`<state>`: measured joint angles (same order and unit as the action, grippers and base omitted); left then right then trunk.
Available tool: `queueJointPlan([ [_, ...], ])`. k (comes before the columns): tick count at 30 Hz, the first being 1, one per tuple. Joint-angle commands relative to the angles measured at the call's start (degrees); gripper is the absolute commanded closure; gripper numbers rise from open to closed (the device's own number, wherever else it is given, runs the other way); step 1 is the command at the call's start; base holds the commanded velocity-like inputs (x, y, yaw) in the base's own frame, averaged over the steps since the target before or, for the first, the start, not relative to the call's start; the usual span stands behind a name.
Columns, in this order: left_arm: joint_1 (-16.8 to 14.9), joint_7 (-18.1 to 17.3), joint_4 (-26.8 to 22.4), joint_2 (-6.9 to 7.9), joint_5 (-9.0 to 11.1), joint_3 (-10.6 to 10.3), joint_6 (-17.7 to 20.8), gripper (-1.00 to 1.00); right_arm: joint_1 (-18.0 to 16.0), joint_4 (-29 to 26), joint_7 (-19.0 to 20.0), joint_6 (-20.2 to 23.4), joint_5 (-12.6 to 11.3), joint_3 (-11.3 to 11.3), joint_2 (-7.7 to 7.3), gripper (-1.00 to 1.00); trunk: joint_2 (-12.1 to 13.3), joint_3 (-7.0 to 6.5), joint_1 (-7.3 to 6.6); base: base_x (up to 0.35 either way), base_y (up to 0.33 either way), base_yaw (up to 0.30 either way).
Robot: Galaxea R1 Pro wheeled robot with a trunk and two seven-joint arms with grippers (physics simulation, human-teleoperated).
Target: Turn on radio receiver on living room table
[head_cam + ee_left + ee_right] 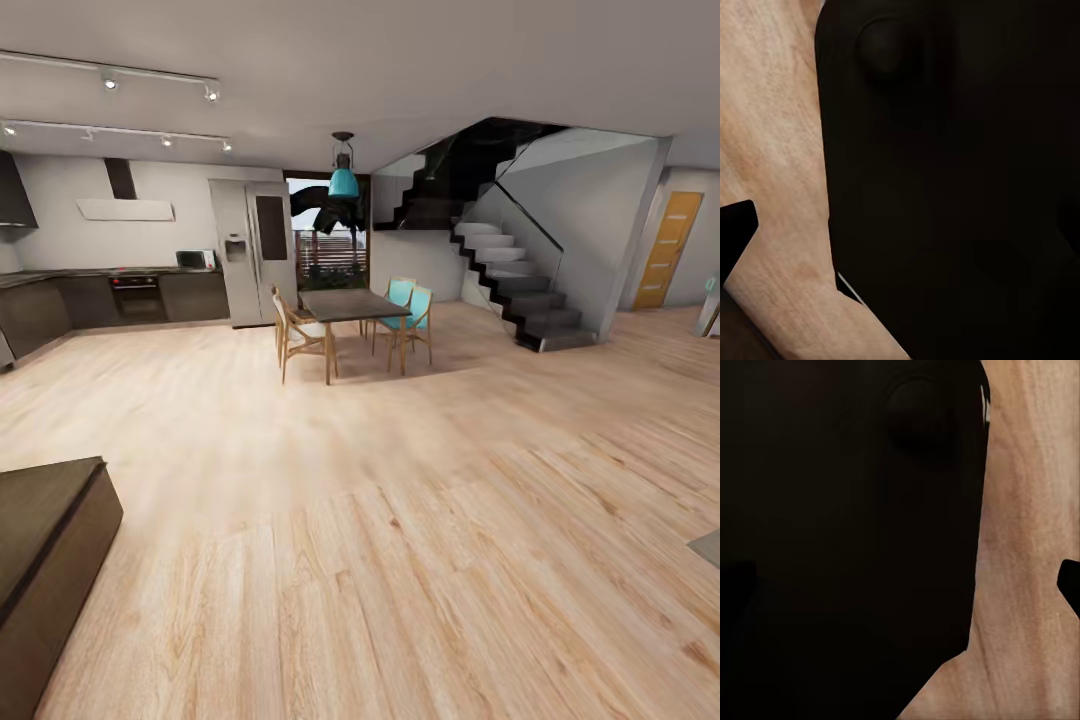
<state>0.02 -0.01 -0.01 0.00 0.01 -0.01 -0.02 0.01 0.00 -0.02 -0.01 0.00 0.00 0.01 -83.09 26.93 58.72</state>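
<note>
Looking out from my head camera, I see an open kitchen-dining area over a light wood floor [420,560]. One dark dining table [352,304] on wooden legs stands mid-room, its long axis running away from me toward the window. I count four chairs around it: two turquoise ones [410,312] on its right side and two pale wooden ones [295,335] on its left. One teal pendant lamp [343,180] hangs above. One staircase [510,275] with grey steps climbs up and to the left behind the table, and one orange door [667,250] stands at the far right. Along the left wall sit dark kitchen cabinets [120,300], one oven [137,297], one microwave [196,259] and one tall grey fridge [255,262]; two light tracks [120,75] cross the ceiling. One dark block of furniture [50,560] juts in at my lower left.

From the left wrist camera, a large black shape [952,187] (too close and dark for me to identify) covers most of the frame, with wood floor alongside it. I cannot tell how the left gripper's fingers stand.

From the right wrist camera, a similar black mass [847,540] sits against the wood floor. I cannot tell the right gripper's state either.
</note>
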Motion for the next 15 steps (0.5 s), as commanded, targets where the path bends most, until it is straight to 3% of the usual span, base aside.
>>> queueJointPlan([
  [1,0.3,-0.1,-0.1,-0.33,0.1,-0.1,-0.2,-1.0,-0.3,-0.3,-0.1,-0.1,0.0,0.0,0.33,-1.0,0.0,0.0,0.01,0.0,0.0,0.0],
  [10,1.3,-0.1,-0.1,-3.22,0.1,0.0,-1.1,-1.0,-3.3,-0.4,-0.3,-0.2,0.0,0.0,3.13,-1.0,0.0,0.0,0.01,0.0,0.0,0.0],
  [15,1.3,-0.1,-0.1,-4.83,0.1,0.0,-1.2,-1.0,-4.3,-0.4,-0.4,-0.3,0.0,0.1,3.15,-1.0,0.0,0.0,0.01,0.0,0.0,0.0],
])
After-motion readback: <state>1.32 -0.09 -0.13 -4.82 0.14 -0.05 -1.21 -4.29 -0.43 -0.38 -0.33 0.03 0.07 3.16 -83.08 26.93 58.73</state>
